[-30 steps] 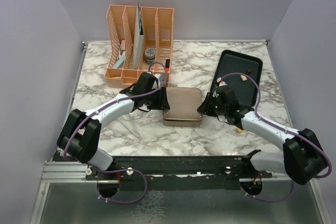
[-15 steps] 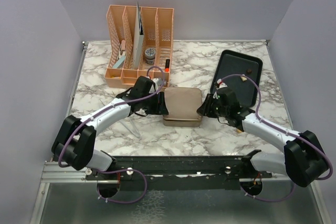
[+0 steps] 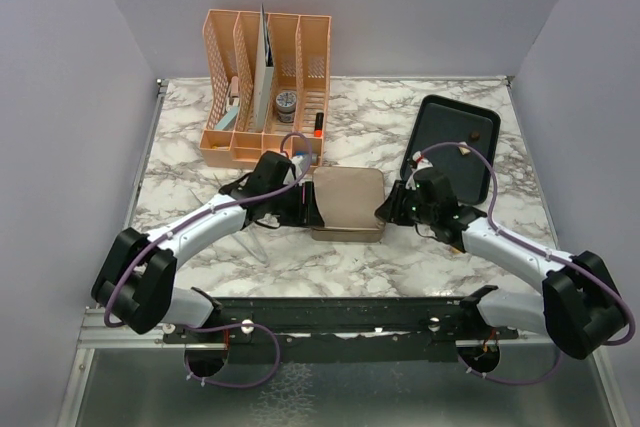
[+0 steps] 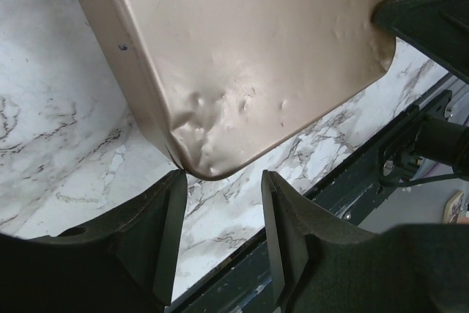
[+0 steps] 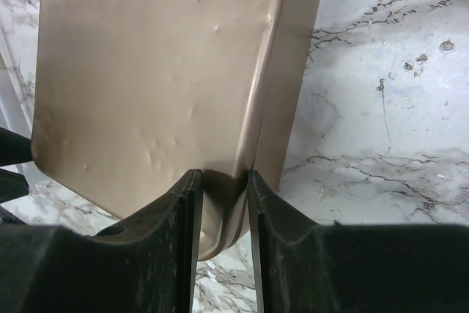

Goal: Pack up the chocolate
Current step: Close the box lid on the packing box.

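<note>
Of the chocolate point(image 3: 462, 150) I see only two bits, on the black tray point(image 3: 440, 117) at the far right of the desk point(image 3: 400, 132): one cream, and one dark just behind it. Such pieces are prob. very light and hard. They are also small and smooth, so they can slip or flick out of a pinch, and too much force may chip or smear them. I would take each one across its widest sides w/ a gentle squeeze.

The tin point(image 3: 347, 202) lies at mid desk, closed as far as I can tell. It is thin sheet metal w/ dents, i.e. light, slippery and easy to bend. The best hold is on the rim or a corner. The right end effector point(image 5: 220, 177) is pinched narrow on the tin's right edge near a corner. The left end effector point(image 4: 220, 185) stands half open w/ the tin's corner just at the gap, and I see no contact there.

Hidden: the inside of the tin, so I cannot say how many pieces are packed. The right arm covers the tray's near end. The specks on the desk in the right wrist view are too small to name.
</note>
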Controlling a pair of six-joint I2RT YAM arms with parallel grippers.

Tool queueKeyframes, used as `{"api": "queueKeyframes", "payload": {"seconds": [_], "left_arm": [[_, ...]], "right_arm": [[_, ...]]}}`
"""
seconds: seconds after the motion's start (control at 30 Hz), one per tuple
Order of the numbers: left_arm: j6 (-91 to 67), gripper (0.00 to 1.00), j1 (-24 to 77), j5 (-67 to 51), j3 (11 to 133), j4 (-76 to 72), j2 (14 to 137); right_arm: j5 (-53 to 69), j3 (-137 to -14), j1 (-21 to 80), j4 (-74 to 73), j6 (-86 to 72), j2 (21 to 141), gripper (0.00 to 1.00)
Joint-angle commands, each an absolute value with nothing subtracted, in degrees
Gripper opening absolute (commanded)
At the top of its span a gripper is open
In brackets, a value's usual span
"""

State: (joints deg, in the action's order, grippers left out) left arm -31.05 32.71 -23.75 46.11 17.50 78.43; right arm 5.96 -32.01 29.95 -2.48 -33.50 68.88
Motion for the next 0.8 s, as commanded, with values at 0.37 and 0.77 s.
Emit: {"api": "queueKeyframes", "payload": {"seconds": [0.37, 0.77], "left_arm": [[-23.93, 0.58, 33.66, -13.66, 55.27, 22.58, 81.43], [-24.81, 0.55, 34.95, -14.65, 50.7, 24.98, 83.15]], "right_arm": [[9.93, -31.11, 30.25, -5.45, -29.19, 67.01, 0.37], [11.98, -27.79, 30.28, -5.36, -29.57, 66.5, 0.41]]}}
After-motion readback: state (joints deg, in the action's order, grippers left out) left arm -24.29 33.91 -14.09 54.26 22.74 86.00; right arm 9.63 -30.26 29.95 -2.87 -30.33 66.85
